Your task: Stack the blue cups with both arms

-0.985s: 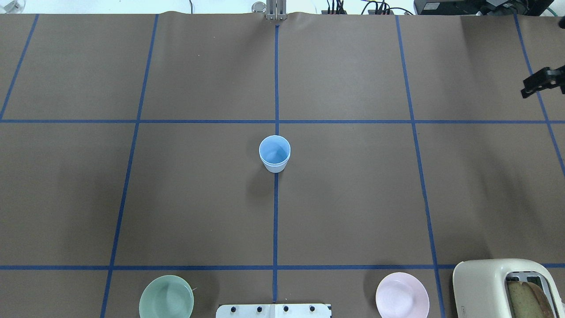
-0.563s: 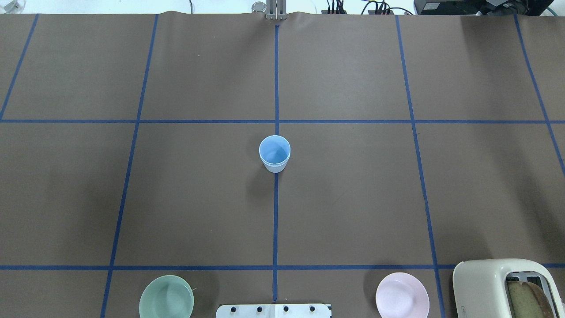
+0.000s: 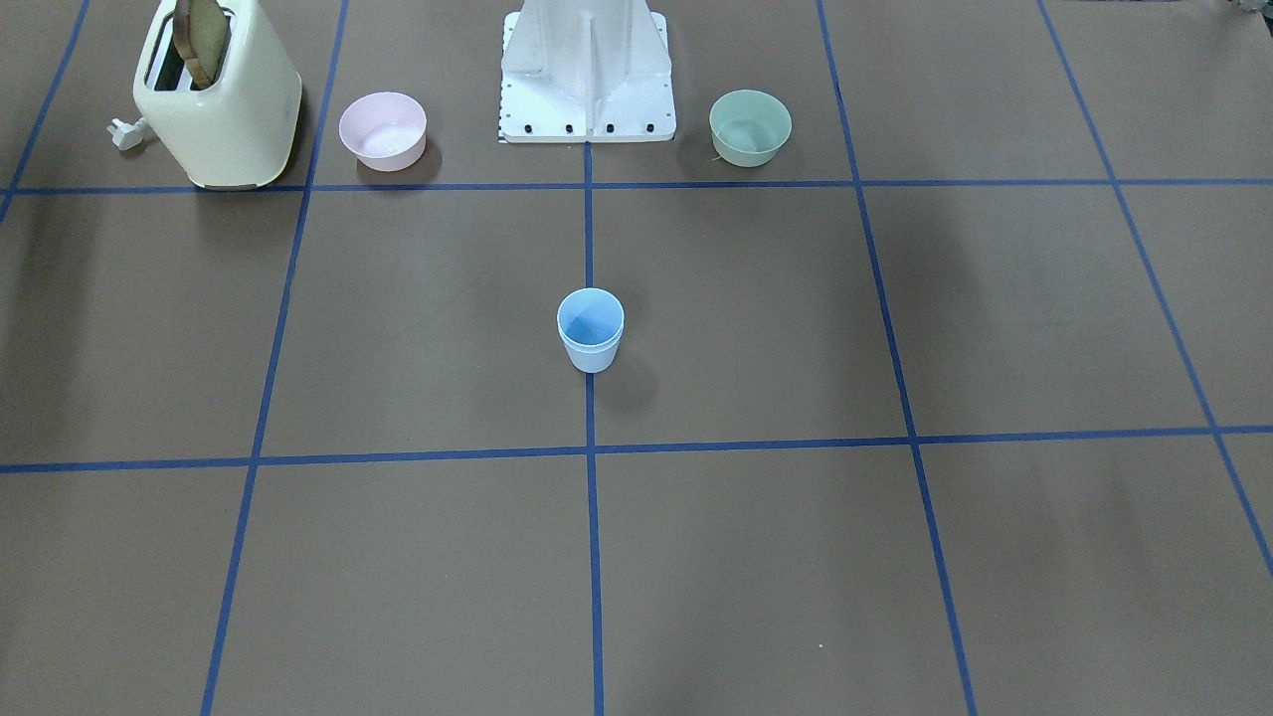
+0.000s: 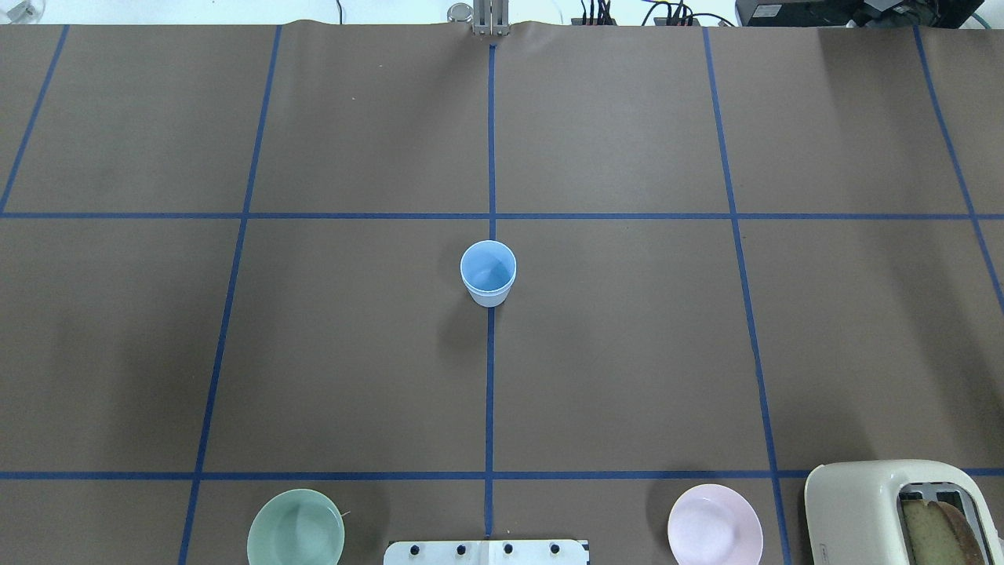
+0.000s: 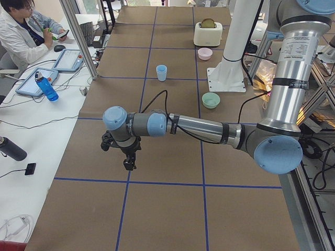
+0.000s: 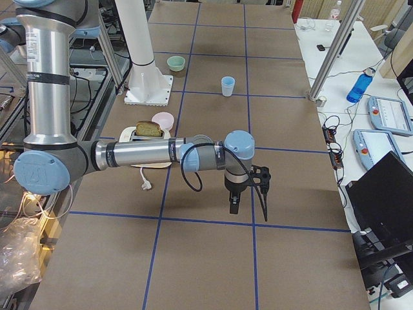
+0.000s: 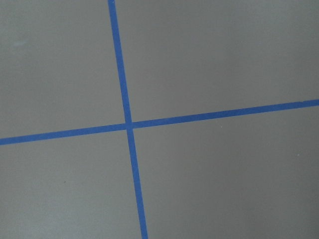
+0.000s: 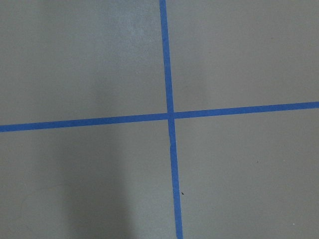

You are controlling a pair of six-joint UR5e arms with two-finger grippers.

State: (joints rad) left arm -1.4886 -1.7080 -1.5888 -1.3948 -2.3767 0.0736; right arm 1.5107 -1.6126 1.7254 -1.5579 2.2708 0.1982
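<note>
Pale-blue cups (image 3: 590, 333) stand upright mid-table on the centre tape line (image 3: 593, 557), one nested in the other, well apart from both arms. Out at the table's ends hang the left gripper (image 5: 125, 162) and the right gripper (image 6: 248, 201) — their jaws are wide open.

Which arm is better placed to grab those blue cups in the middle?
Neither, really. The blue cups stand on the centre line, seemingly already nested. The left hand and right hand each hang far out to opposite sides. Neither looks nearer, so either would need a long reach.
</note>
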